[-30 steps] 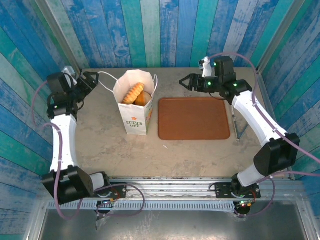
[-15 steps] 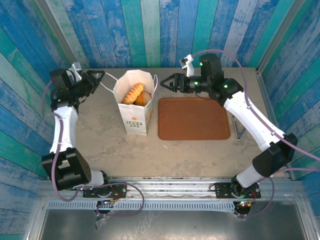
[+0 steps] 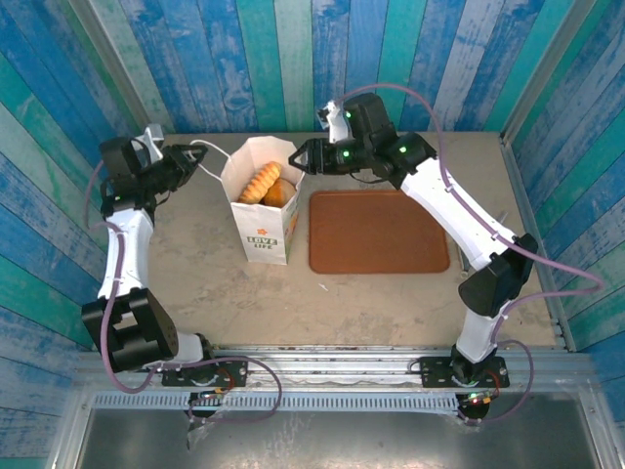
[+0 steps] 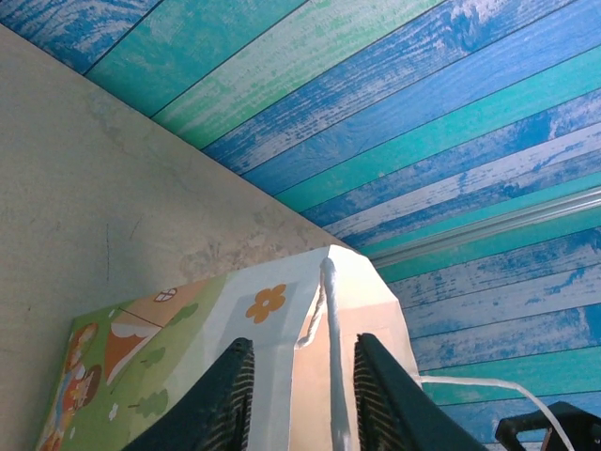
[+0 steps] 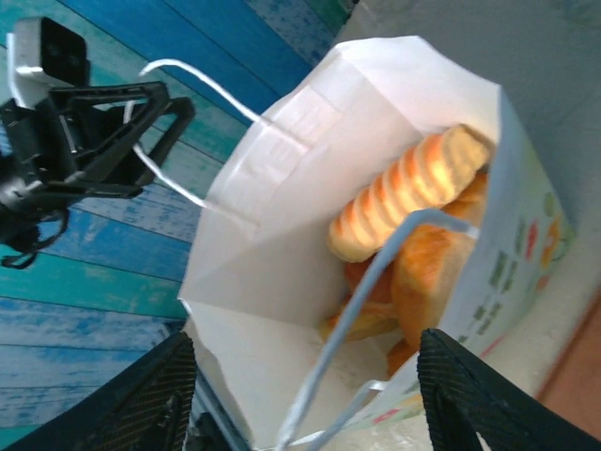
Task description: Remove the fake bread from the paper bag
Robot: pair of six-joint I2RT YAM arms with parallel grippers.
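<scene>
The white paper bag point(image 3: 262, 210) stands upright left of centre, its mouth open. Inside it lies the fake bread point(image 3: 266, 182): a ridged golden roll point(image 5: 404, 193) on top of darker brown pieces. My left gripper point(image 3: 189, 158) sits just left of the bag. In the left wrist view its jaws point(image 4: 305, 395) straddle the bag's white cord handle point(image 4: 333, 376) with a gap on either side. My right gripper point(image 3: 304, 156) hovers at the bag's right rim. It stands wide open point(image 5: 310, 395) over the mouth, and the near handle cord point(image 5: 376, 282) runs between its fingers.
A flat brown tray point(image 3: 379, 233) lies right of the bag. Blue and green plank walls close in the table on three sides. The right arm stretches across the tray's far edge. Bare tabletop point(image 3: 195, 283) lies in front of the bag.
The right arm has swung left from above the tray's far edge to the bag's mouth. The left jaws have narrowed around the cord handle; the right jaws narrowed slightly.
</scene>
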